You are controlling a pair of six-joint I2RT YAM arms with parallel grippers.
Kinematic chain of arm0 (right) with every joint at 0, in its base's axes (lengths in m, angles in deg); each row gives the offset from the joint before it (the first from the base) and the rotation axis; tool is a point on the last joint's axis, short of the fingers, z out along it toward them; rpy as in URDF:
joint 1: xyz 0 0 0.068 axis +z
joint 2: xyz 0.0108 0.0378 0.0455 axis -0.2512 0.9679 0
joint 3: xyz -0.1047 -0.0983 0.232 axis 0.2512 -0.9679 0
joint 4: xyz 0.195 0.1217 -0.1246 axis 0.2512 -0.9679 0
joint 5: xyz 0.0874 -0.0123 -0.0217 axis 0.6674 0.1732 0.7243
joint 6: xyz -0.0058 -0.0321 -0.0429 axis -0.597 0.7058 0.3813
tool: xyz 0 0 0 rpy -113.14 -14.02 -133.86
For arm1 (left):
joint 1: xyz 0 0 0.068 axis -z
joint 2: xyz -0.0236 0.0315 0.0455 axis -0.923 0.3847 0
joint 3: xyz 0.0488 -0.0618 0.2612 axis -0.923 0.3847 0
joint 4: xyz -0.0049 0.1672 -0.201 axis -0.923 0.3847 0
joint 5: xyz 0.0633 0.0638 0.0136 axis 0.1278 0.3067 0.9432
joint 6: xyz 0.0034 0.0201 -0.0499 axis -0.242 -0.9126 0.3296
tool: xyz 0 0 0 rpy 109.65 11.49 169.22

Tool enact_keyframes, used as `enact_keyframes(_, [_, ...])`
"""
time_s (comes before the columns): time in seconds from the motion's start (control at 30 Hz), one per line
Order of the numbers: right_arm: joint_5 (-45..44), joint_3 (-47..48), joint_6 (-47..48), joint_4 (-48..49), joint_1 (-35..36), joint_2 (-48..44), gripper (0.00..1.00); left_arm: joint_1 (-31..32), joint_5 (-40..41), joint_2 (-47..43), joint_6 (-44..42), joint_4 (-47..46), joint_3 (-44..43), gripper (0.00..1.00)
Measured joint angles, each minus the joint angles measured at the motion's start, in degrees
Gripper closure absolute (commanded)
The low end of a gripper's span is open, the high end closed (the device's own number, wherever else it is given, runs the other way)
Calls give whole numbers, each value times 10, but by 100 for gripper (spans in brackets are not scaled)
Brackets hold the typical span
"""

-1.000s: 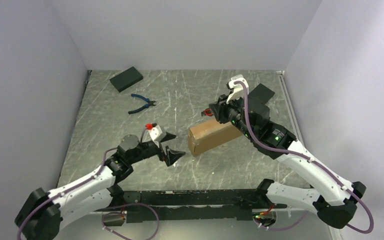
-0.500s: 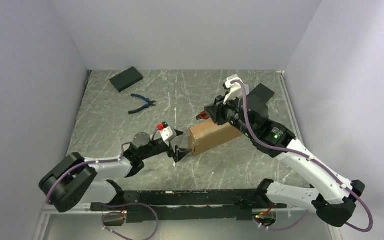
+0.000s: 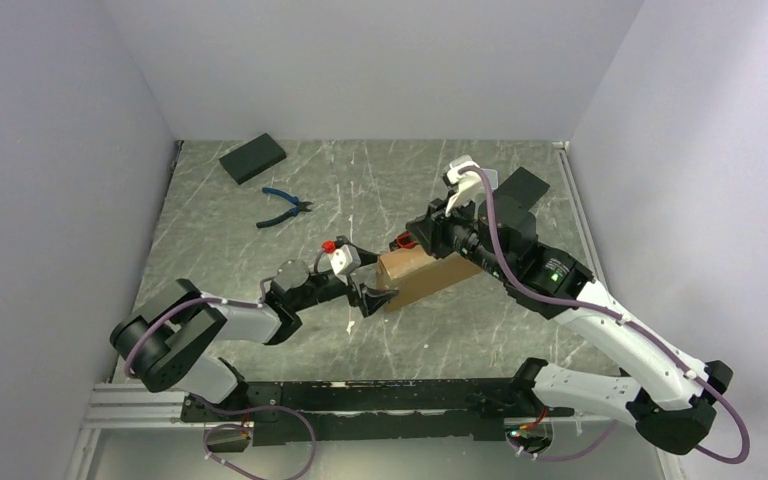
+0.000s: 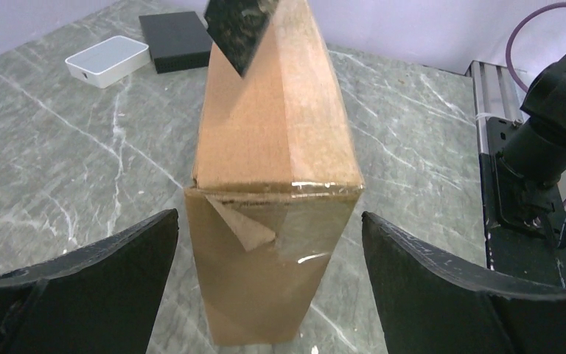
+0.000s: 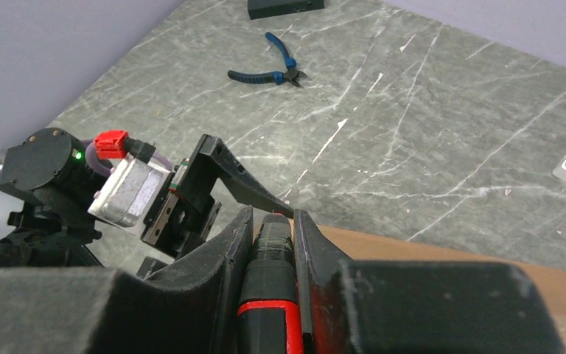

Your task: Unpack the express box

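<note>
Two grippers meet at one end of the box, and most of the danger comes from how near they are to each other. At the left of the table [image 3: 220, 240] lie a black block [image 3: 252, 158] and blue pliers [image 3: 285, 207], well apart from the work; I think they play no part now.

The left gripper [image 3: 370, 283] is wide open, with one finger on each side of the near end of the box [image 3: 430, 272]. In the left wrist view neither finger touches the cardboard. The box is in the middle of the table, slanted, and it seems to stand on a narrow side, with clear tape [image 4: 295, 192] across its end. So nothing holds it yet. If the fingers close unevenly, one reaches the wall first and, in my judgement, can turn the box or tip it over.

To the right, the right gripper [image 5: 271, 236] is closed on a black and red tool [image 5: 269, 295], probably a cutter. It hangs over the top of the same end of the box, just beside one finger of the left gripper. If the tool presses down before the box is clamped, the box can slide away. If it goes too deep, it may damage what is inside, which I cannot see. A small error to the side can also bring the tool against the left finger.
</note>
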Motion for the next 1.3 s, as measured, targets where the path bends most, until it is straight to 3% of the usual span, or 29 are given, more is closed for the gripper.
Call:
enact_keyframes(0.67, [-162, 28, 7, -32, 139, 41, 100, 9, 31, 35, -2, -21, -13, 16])
enact_keyframes(1.3, [-209, 40, 15, -33, 167, 77, 100, 12, 31, 31, -8, -12, -13, 19])
